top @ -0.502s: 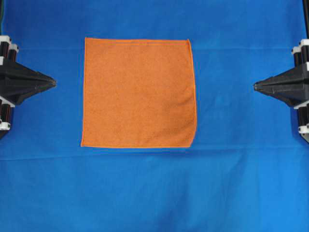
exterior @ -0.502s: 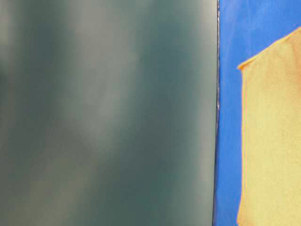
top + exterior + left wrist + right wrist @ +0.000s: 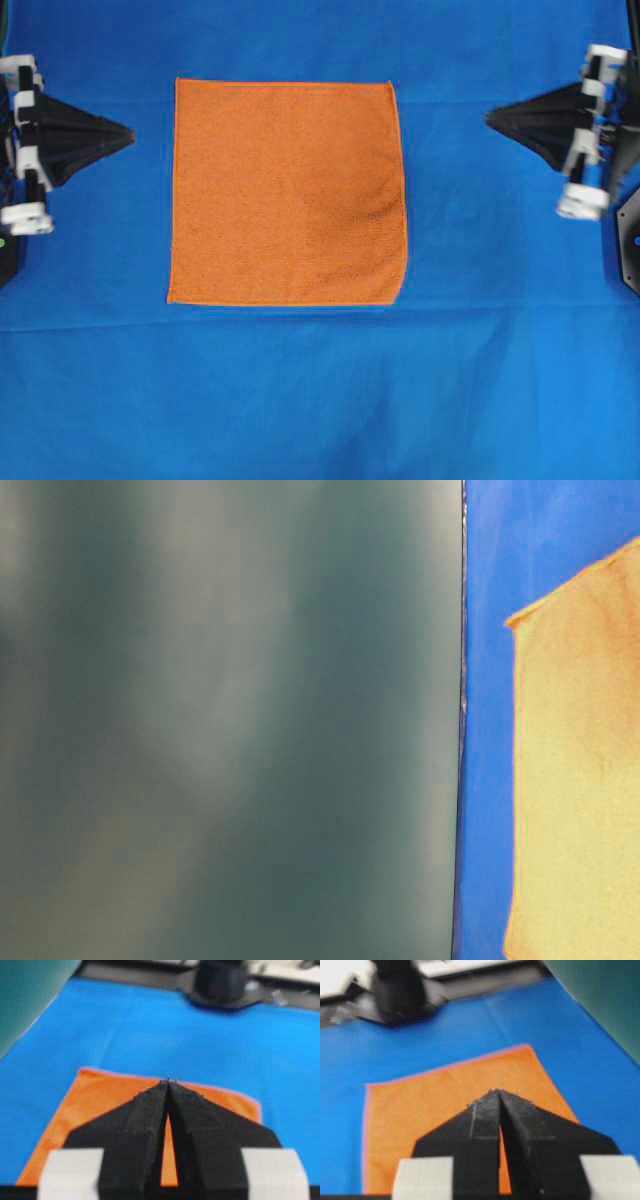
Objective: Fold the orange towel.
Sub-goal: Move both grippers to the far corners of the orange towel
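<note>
The orange towel (image 3: 288, 192) lies flat and unfolded as a square on the blue table cover; it also shows in the table-level view (image 3: 580, 780) and both wrist views (image 3: 95, 1105) (image 3: 430, 1110). My left gripper (image 3: 128, 134) is shut and empty, pointing right, a short way left of the towel's upper left edge. My right gripper (image 3: 490, 118) is shut and empty too, pointing left, some way right of the towel's upper right edge. In the wrist views each pair of fingertips meets, left (image 3: 168, 1081) and right (image 3: 499, 1091), above the cloth without touching it.
The blue cover (image 3: 320, 400) spans the table with a faint crease below the towel. A dark green wall (image 3: 230, 720) fills the left of the table-level view. The opposite arm's black base (image 3: 220, 982) (image 3: 400, 990) stands at the far table edge.
Both arms have swung inward and toward the top of the overhead view; each shut tip now sits closer to the towel's upper corners. The towel has not moved.
</note>
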Controlling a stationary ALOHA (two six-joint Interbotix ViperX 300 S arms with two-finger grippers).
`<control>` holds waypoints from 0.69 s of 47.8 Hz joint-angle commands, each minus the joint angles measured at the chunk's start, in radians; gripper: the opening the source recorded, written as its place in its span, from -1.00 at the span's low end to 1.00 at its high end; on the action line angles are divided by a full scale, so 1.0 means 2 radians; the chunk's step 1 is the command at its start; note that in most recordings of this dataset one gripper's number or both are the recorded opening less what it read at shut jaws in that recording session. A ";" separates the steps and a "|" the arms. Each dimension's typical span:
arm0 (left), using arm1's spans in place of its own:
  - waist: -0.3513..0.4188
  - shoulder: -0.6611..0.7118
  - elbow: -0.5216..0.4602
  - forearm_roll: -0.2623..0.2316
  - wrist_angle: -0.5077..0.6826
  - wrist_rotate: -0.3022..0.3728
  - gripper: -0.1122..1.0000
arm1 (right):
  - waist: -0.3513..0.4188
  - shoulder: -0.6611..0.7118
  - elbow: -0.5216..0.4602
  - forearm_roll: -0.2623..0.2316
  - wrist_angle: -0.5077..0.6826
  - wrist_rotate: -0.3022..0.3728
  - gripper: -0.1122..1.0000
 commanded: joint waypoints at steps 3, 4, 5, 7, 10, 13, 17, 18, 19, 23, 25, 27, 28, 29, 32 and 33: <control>0.041 0.042 -0.002 -0.003 -0.003 -0.002 -0.79 | -0.032 0.056 -0.029 0.008 0.004 0.002 -0.79; 0.046 0.049 -0.002 -0.003 -0.003 -0.004 -0.79 | -0.037 0.065 -0.031 0.009 0.004 0.002 -0.79; 0.051 0.056 -0.002 -0.002 -0.003 -0.006 -0.78 | -0.042 0.074 -0.035 0.010 0.004 0.002 -0.79; 0.064 0.070 -0.002 -0.002 -0.003 -0.013 -0.77 | -0.055 0.099 -0.041 0.015 0.004 0.002 -0.79; 0.085 0.097 -0.003 -0.003 -0.003 -0.029 -0.62 | -0.068 0.129 -0.054 0.022 0.004 0.002 -0.78; 0.104 0.120 -0.004 -0.002 -0.003 -0.039 -0.38 | -0.078 0.158 -0.067 0.023 0.008 0.002 -0.77; 0.129 0.151 -0.003 -0.002 -0.005 -0.046 0.06 | -0.091 0.202 -0.090 0.023 0.018 -0.001 -0.56; 0.134 0.158 -0.002 -0.002 -0.007 -0.047 0.18 | -0.094 0.212 -0.095 0.023 0.020 -0.001 -0.42; 0.139 0.165 -0.002 -0.002 -0.008 -0.047 0.29 | -0.096 0.223 -0.100 0.022 0.022 -0.002 -0.30; 0.153 0.198 -0.002 -0.002 -0.021 -0.047 0.67 | -0.106 0.262 -0.119 0.022 0.028 -0.002 0.11; 0.158 0.212 -0.002 -0.001 -0.032 -0.047 0.80 | -0.110 0.280 -0.127 0.021 0.027 -0.002 0.27; 0.161 0.227 -0.002 -0.001 -0.045 -0.047 0.85 | -0.114 0.299 -0.134 0.021 0.028 -0.002 0.33; 0.162 0.234 -0.001 0.000 -0.051 -0.047 0.85 | -0.117 0.308 -0.138 0.022 0.027 -0.002 0.33; 0.163 0.242 -0.001 0.000 -0.058 -0.047 0.84 | -0.120 0.317 -0.140 0.022 0.027 -0.002 0.32; 0.167 0.267 -0.002 0.000 -0.078 -0.047 0.83 | -0.127 0.343 -0.151 0.021 0.025 -0.002 0.27; 0.169 0.276 -0.002 0.000 -0.085 -0.047 0.82 | -0.129 0.351 -0.154 0.021 0.025 -0.002 0.26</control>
